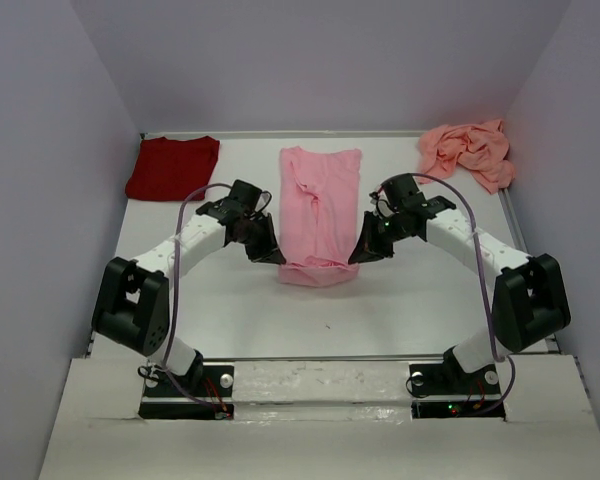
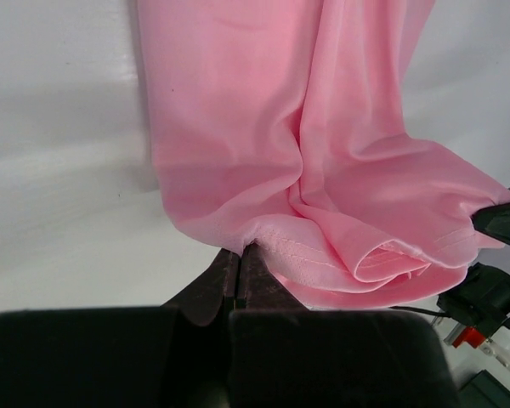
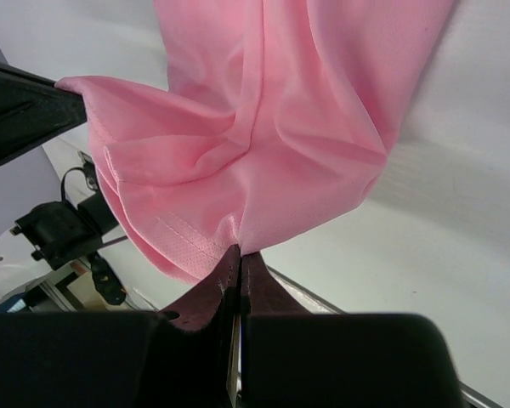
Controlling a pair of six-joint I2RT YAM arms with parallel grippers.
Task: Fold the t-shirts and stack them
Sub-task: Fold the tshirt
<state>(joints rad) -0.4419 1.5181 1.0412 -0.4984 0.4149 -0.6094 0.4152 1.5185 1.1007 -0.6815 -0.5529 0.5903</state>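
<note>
The left gripper (image 2: 240, 255) is clamping its two dark fingers tight on the near left corner of the light pink t-shirt (image 1: 320, 200), with the stitched hem caught right at the fingertips. The right gripper (image 3: 240, 255) is doing the same on the near right corner, its jaws pressed together on a pinch of cloth. Between the two grips the hem is sagging and curling over itself in a loose roll. From each wrist view the other arm's dark finger is showing at the far end of that roll.

Beyond the hem, the light pink t-shirt is lying as a long narrow strip running away from the arms down the middle of the table (image 1: 400, 310), with soft creases along its length. The dark red t-shirt (image 1: 173, 167) is lying fairly flat in the far left corner, well apart from the pink one. The salmon-pink t-shirt (image 1: 467, 150) is sitting in a crumpled heap in the far right corner, up against the table's right edge.

The table is white and matte, and both arms are reaching inward over it from their bases at the near edge. Plain pale walls (image 1: 320, 60) are closing in the table on the left, right and far sides.
</note>
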